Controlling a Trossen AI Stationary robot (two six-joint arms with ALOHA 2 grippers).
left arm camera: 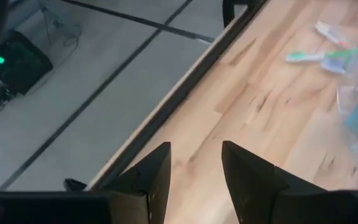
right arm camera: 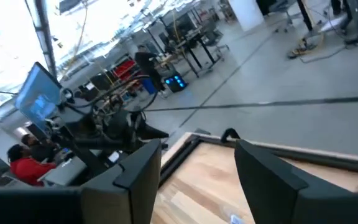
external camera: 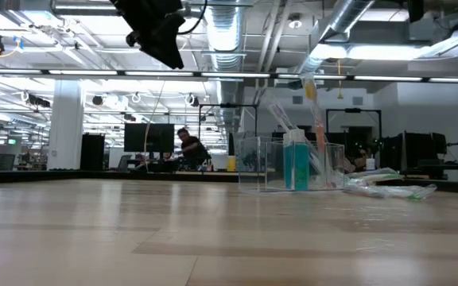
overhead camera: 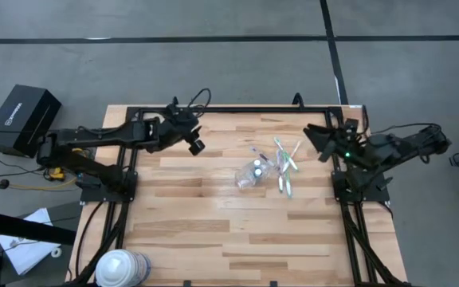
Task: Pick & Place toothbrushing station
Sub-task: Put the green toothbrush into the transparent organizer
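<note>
The wooden table (overhead camera: 213, 231) has a light butcher-block top inside a black metal frame (overhead camera: 237, 108). A big white-and-blue roll (overhead camera: 120, 268) lies at its near left corner. On the grey floor to the left sit a black box (overhead camera: 24, 119) and some white papers (overhead camera: 24, 243). In the room beyond, a person (external camera: 189, 149) sits among desks and monitors, and another person in red (right arm camera: 25, 163) sits near a blue screen (right arm camera: 41, 96).

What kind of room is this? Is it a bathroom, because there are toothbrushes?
Probably not a bathroom. It looks like a big robotics lab or workshop: bare ceiling pipes, rows of desks with monitors, and two robot arms at a wooden table. The toothbrushes are just practice things.
</note>
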